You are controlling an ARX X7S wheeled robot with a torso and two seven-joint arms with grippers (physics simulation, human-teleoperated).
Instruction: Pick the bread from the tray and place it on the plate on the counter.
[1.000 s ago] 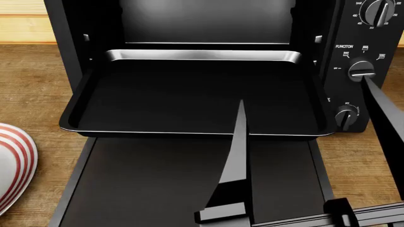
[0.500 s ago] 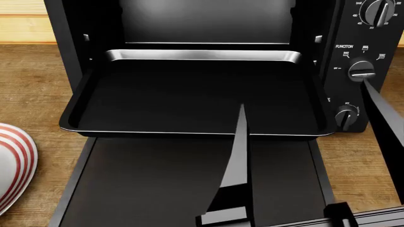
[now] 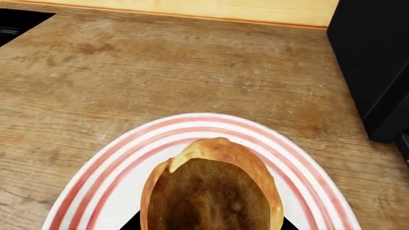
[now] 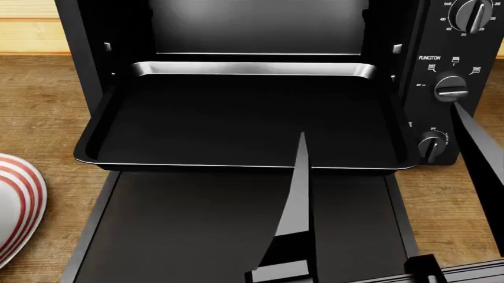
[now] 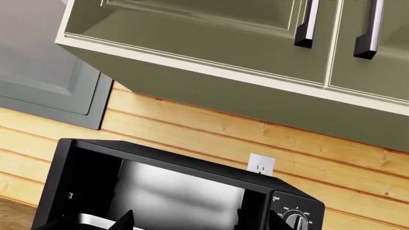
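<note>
Bread (image 3: 211, 191) over plate (image 3: 102, 167) on wood counter (image 3: 160, 67) — left fingers' state unclear, right fingers (image 4: 299, 177) spread.

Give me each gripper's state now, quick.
Left gripper: fingers out of view; the bread sits close over the plate; grip cannot be told.
Right gripper: open, empty.

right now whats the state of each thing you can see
bread: off the tray, over the plate, contact not visible
plate: on the counter, left of the oven
tray: empty, pulled partway out of the oven
oven door: open, lying flat
right gripper: fingers apart, holding nothing
</note>
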